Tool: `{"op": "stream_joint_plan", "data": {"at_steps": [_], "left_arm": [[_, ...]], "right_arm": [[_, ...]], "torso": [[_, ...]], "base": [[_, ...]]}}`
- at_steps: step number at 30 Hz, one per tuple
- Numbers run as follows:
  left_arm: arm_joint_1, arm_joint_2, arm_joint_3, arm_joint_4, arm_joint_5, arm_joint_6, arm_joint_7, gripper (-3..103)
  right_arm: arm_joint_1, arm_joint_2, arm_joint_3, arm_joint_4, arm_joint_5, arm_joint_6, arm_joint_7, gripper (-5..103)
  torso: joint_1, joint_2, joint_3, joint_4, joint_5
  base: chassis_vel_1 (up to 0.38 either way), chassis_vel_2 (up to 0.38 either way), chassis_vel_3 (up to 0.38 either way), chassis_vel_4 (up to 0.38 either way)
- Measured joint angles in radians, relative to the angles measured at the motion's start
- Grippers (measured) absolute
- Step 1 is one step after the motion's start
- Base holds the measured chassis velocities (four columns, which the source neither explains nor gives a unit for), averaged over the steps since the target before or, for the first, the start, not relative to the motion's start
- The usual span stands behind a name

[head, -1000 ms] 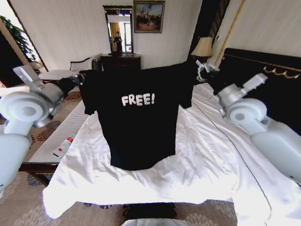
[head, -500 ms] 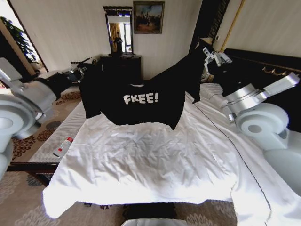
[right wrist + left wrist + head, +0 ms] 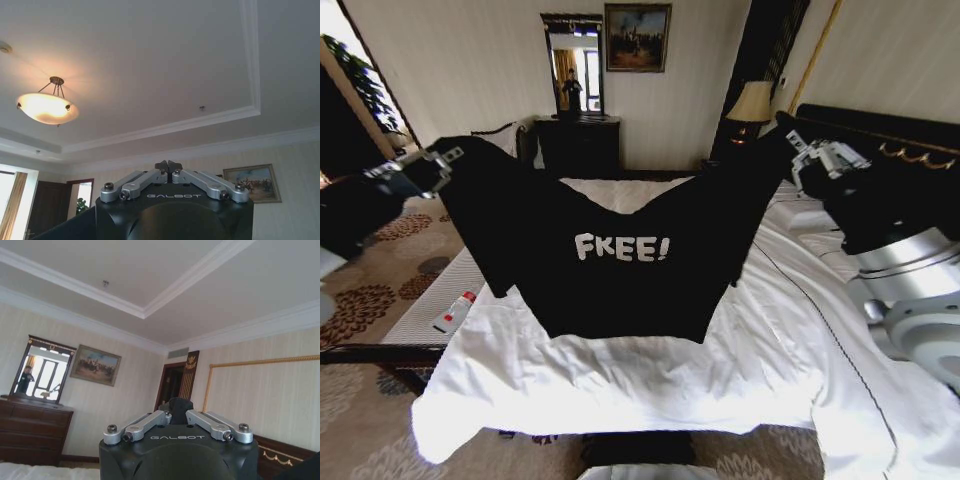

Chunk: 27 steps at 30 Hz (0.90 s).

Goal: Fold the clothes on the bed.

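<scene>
- Folding has not begun (my guess): black T-shirt (image 3: 620, 265) hangs spread wide above the bed (image 3: 620, 370).
- Left gripper (image 3: 438, 163) and right gripper (image 3: 802, 148), above the bed, each pinch a shirt shoulder.

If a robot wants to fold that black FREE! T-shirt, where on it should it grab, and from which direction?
Best at the two shoulder corners, one per side, coming in from the outer edges. That is how the black T-shirt hangs now: the left gripper and right gripper pinch its top corners, so the soft fabric spreads flat, lettering level, hem draping onto the bed.
</scene>
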Motion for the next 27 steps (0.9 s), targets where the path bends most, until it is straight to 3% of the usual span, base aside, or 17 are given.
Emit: {"op": "stream_joint_plan", "data": {"at_steps": [4, 5, 8, 9, 13, 14, 15, 18, 19, 23, 25, 27], "left_arm": [[-0.024, 0.019, 0.093, 0.014, 0.067, 0.019, 0.005, 0], [-0.021, 0.013, 0.148, 0.025, 0.133, 0.031, 0.017, 0], [-0.01, -0.035, 0.439, 0.084, 0.406, 0.06, 0.056, 0], [-0.01, -0.035, 0.439, 0.084, 0.406, 0.06, 0.056, 0], [-0.057, -0.104, 0.854, 0.215, 0.711, 0.064, 0.088, 0], [-0.069, -0.118, 0.92, 0.253, 0.761, 0.064, 0.093, 0], [-0.069, -0.118, 0.92, 0.253, 0.761, 0.064, 0.093, 0], [-0.128, -0.185, 1.128, 0.442, 0.951, 0.053, 0.124, 0], [-0.128, -0.185, 1.128, 0.442, 0.951, 0.053, 0.124, 0], [-0.243, -0.303, 1.298, 0.663, 1.094, 0.033, 0.139, 0], [-0.272, -0.326, 1.323, 0.702, 1.112, 0.029, 0.139, 0], [-0.362, -0.388, 1.379, 0.82, 1.142, 0.011, 0.142, 0]], "right_arm": [[0.027, -0.005, -0.075, -0.002, -0.037, -0.024, 0.02, 0], [0.033, 0.001, -0.131, -0.002, -0.076, -0.027, 0.02, 0], [0.018, 0.039, -0.301, -0.033, -0.17, -0.046, -0.009, 0], [0.018, 0.039, -0.301, -0.033, -0.17, -0.046, -0.009, 0], [0.061, 0.103, -0.632, -0.216, -0.291, -0.048, -0.035, 0], [0.078, 0.115, -0.69, -0.26, -0.305, -0.045, -0.036, 0], [0.078, 0.115, -0.69, -0.26, -0.305, -0.045, -0.036, 0], [0.168, 0.171, -0.917, -0.461, -0.347, -0.022, -0.044, 0], [0.168, 0.171, -0.917, -0.461, -0.347, -0.022, -0.044, 0], [0.31, 0.265, -1.113, -0.706, -0.434, 0.019, -0.078, 0], [0.343, 0.284, -1.138, -0.742, -0.443, 0.025, -0.082, 0], [0.45, 0.339, -1.206, -0.849, -0.462, 0.048, -0.089, 0]], "torso": [[0.0, 0.0, 0.0, -0.0002, 0.0004], [0.0, 0.0, 0.0, -0.0002, 0.0004], [0.001, 0.0, 0.001, 0.0003, -0.0006], [0.001, 0.0, 0.001, 0.0003, -0.0006], [0.001, 0.0, 0.001, -0.0002, 0.0003], [0.001, 0.0, 0.001, -0.0001, 0.0001], [0.001, 0.0, 0.001, -0.0001, 0.0001], [0.001, -0.001, 0.001, -0.0001, 0.0002], [0.001, -0.001, 0.001, -0.0001, 0.0002], [0.001, -0.001, 0.001, 0.0004, 0.0], [0.001, -0.001, 0.001, 0.0003, 0.0], [0.001, -0.001, 0.001, -0.0003, 0.0]], "base": [[0.0, 0.0, 0.0, 0.0], [0.0, 0.0, 0.0, 0.0], [0.0, 0.0, 0.0, 0.0], [0.0, 0.0, 0.0, 0.0], [0.0, 0.0, 0.0, 0.0], [0.0, 0.0, 0.0, 0.0], [0.0, 0.0, 0.0, 0.0], [0.0, 0.0, 0.0, 0.0], [0.0, 0.0, 0.0, 0.0], [0.0, 0.0, 0.0, 0.0], [0.0, 0.0, 0.0, 0.0], [0.0, 0.0, 0.0, 0.0]]}}
